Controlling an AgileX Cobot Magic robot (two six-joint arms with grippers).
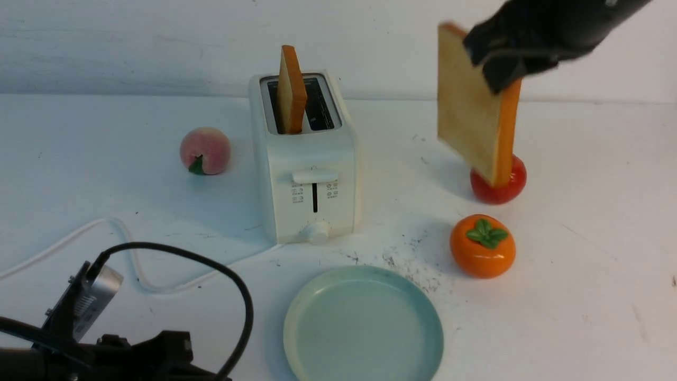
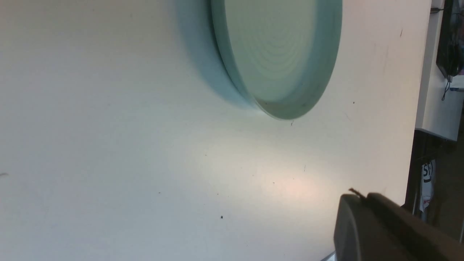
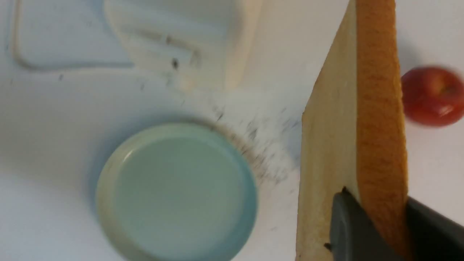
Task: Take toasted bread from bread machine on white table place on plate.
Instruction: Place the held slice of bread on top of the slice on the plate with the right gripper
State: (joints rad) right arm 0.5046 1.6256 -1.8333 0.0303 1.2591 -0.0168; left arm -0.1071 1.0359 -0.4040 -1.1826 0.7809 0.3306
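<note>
My right gripper (image 1: 502, 66) is shut on one slice of toasted bread (image 1: 470, 114) and holds it on edge, high above the white table (image 1: 582, 222), to the right of the bread machine (image 1: 304, 159). In the right wrist view the slice (image 3: 348, 127) sits between the dark fingers (image 3: 348, 224). A second slice (image 1: 291, 90) stands in the machine's left slot. The empty blue-green plate (image 1: 362, 325) lies in front of the machine, also in the right wrist view (image 3: 177, 192) and the left wrist view (image 2: 282, 54). My left gripper (image 2: 360, 199) is shut and empty, low at the near left.
A peach (image 1: 205, 151) lies left of the bread machine. A red apple (image 1: 500, 182) sits under the held slice, and an orange persimmon (image 1: 482, 246) lies in front of it. The machine's white cord (image 1: 106, 233) and my left arm's black cable (image 1: 211, 275) run at the near left.
</note>
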